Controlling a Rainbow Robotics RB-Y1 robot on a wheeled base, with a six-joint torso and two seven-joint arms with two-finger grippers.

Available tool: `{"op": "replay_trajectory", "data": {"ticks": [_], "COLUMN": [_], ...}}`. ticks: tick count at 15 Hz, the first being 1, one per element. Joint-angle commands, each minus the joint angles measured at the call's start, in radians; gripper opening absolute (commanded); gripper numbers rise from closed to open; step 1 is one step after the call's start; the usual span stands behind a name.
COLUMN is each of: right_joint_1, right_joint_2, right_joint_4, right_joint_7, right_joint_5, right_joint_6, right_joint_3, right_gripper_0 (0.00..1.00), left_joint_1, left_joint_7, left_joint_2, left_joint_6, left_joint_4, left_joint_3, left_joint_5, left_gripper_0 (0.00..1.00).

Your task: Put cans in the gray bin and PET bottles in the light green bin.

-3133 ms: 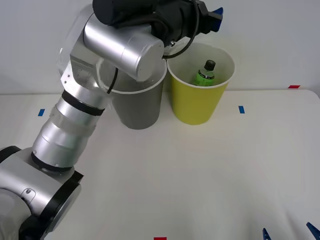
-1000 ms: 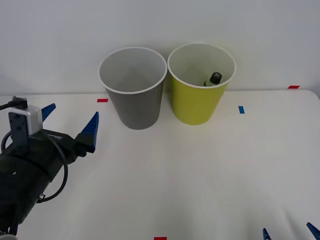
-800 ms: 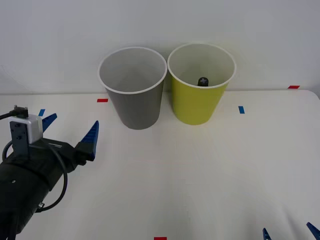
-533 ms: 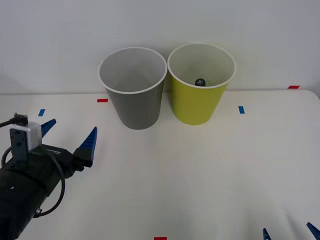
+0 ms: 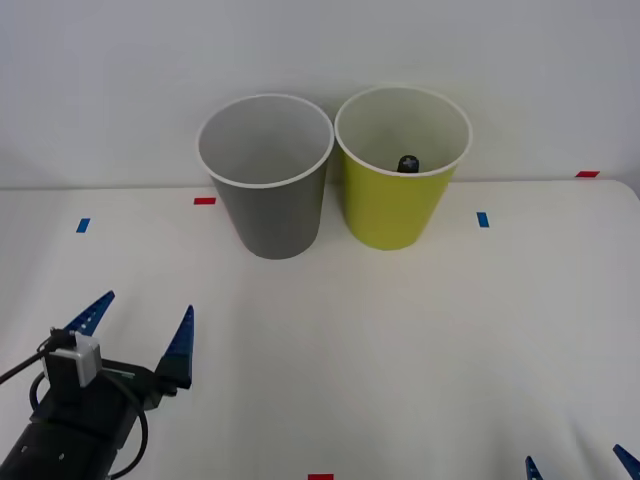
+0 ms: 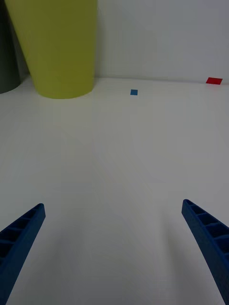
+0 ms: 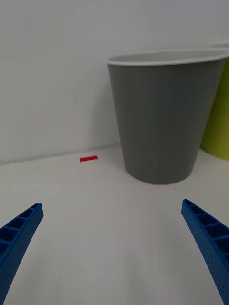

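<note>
**A:** Where did the bottle sit at that point?

**B:** Down inside the tapered yellow-green bin with the white rim (image 5: pixel 392 215). Only the black screw cap of the small PET bottle (image 5: pixel 408 163) showed above the near edge of the rim; its body was hidden by the bin wall.

**A:** And the other bin?

**B:** The tapered gray bin with the white rim and white inside (image 5: pixel 272 210) stood just beside the green one, on its left, their rims almost touching. Both were at the far side of the white table (image 5: pixel 400 340), against the pale wall. What could be seen of its inside was bare.

**A:** What about the arms?

**B:** The left gripper with blue ribbed fingers (image 5: pixel 135 325) was low at the near left of the table, well apart from the bins, its jaws spread wide with nothing between them. Its wrist camera faced the gray bin, with a small red tape mark (image 7: pixel 88 158) on the table beside it. The right gripper (image 5: pixel 578 464) was at the near right corner, only its blue tips visible in the front view; its wrist camera showed the fingers (image 6: pixel 21 233) wide apart over bare table, and a small blue tape mark (image 6: pixel 134 92) lay near the green bin.
</note>
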Motion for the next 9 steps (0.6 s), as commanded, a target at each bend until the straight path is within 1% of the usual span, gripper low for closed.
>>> {"op": "replay_trajectory", "data": {"ticks": [1,3,7,9], "right_joint_1": [0.000,0.000,0.000,0.000], "right_joint_2": [0.000,0.000,0.000,0.000], "right_joint_4": [0.000,0.000,0.000,0.000], "right_joint_7": [0.000,0.000,0.000,0.000], "right_joint_5": [0.000,0.000,0.000,0.000], "right_joint_6": [0.000,0.000,0.000,0.000], "right_joint_3": [0.000,0.000,0.000,0.000], "right_gripper_0": [1.00,1.00,1.00,1.00], "left_joint_1": [0.094,0.148,0.253,0.276], "left_joint_7": [0.009,0.023,0.049,0.064], "left_joint_2": [-0.038,-0.038,-0.024,-0.024], "left_joint_6": [-0.049,-0.102,-0.168,-0.242], "left_joint_4": [0.038,0.038,0.040,0.081], "left_joint_3": [-0.013,-0.022,-0.060,-0.076], "left_joint_5": [-0.089,-0.123,-0.146,-0.155], "left_gripper_0": [1.00,1.00,1.00,1.00]}}
